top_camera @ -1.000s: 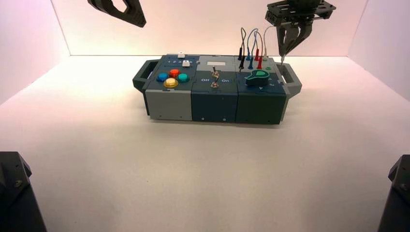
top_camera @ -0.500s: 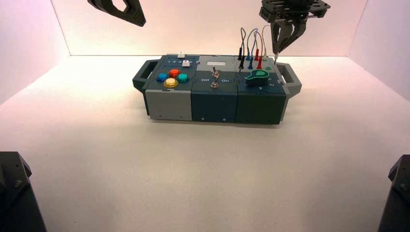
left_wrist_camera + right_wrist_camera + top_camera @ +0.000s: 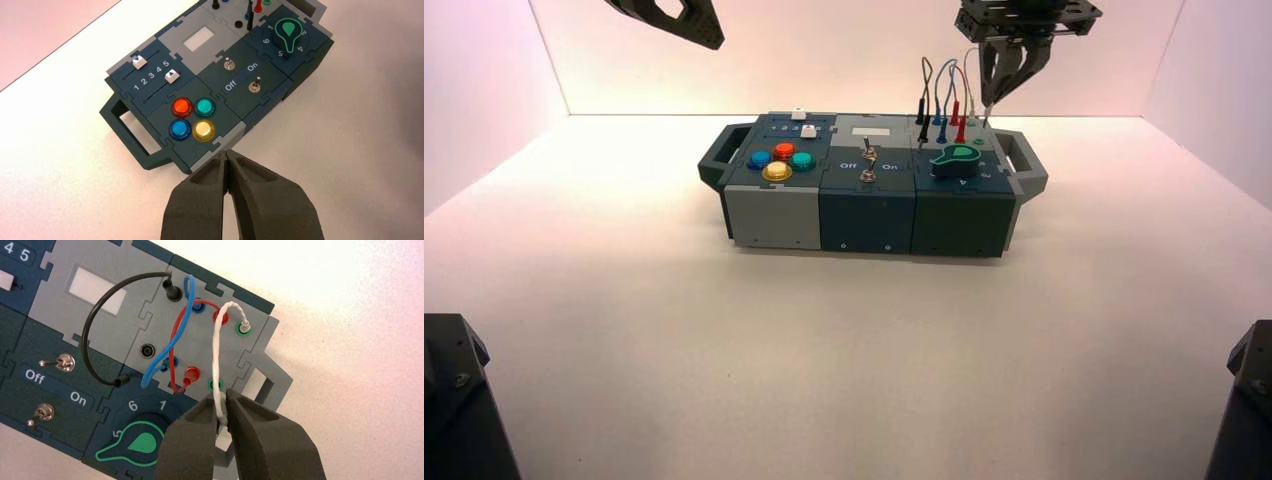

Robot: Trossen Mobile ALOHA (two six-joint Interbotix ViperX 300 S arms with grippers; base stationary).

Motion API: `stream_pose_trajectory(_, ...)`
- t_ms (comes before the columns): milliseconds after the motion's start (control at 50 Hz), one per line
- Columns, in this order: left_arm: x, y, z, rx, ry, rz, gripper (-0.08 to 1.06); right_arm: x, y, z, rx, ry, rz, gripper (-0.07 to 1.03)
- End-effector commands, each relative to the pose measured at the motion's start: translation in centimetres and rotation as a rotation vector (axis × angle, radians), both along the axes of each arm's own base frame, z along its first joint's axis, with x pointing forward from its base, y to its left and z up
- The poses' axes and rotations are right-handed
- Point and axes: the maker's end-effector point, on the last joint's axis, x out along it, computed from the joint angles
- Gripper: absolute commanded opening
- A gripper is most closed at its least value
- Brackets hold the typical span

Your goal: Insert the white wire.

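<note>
**Claw holds white wire above its empty socket**

Fingers of the right claw (image 3: 222, 407) are pinched on the white wire (image 3: 216, 352) near its free end, above the wire corner of the box (image 3: 769, 215), on the robot's right at the far side. The wire arches from there to its other plug, which is seated in a green-ringed socket (image 3: 243, 328) in the far row. A second green-ringed socket (image 3: 214, 385) sits empty just beside the claw tips, next to the red wire (image 3: 176, 340) and blue wire (image 3: 165, 352), with a black wire (image 3: 92, 335) looping beyond. The free plug itself sticks out below the fingertips.

To do this step well, the plug should probably be lined up straight over the empty green socket, held upright, then pushed down gently without dragging the neighbouring red plug or tugging out the seated end.

The left claw (image 3: 228, 172) hangs high over the button side of the box, fingers closed on nothing, idle.
</note>
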Motion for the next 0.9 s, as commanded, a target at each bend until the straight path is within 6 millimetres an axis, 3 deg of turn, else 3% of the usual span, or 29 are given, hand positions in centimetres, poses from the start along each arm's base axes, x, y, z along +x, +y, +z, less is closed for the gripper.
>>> stream_pose_trajectory(20, 0.3, 0.0, 0.7, -0.008, -0.024, 0.001, -0.03, 0.6, 0.5, 1.2, 0.016, -0.043, 0.001, -0.02)
stream_pose_trajectory(900, 0.4, 0.2, 0.6, -0.006, -0.024, 0.007, -0.03, 0.2, 0.6, -0.8, -0.010, 0.002, 0.023, -0.02)
